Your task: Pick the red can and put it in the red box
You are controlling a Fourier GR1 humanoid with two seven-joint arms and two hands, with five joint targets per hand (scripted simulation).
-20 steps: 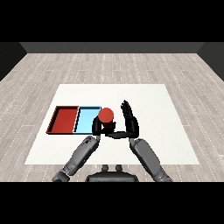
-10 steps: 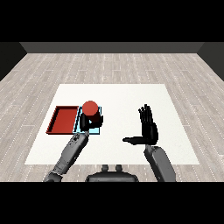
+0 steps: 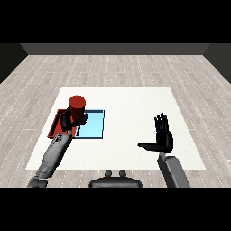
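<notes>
Holding the red can [image 3: 77, 103] upright over the red tray [image 3: 56, 127], my left hand [image 3: 71, 119] curls round its lower wall. I judge it light, rigid and smooth-sided; low on the side suits it. My right hand [image 3: 163, 138] hangs apart, fingers straight.

No readable text, label, brand, number or sign anywhere. Red can [image 3: 77, 106] at left of frame: plain, unmarked. Red tray [image 3: 56, 127], light blue tray [image 3: 93, 126], white table [image 3: 131, 108]: bare surfaces, no print.
</notes>
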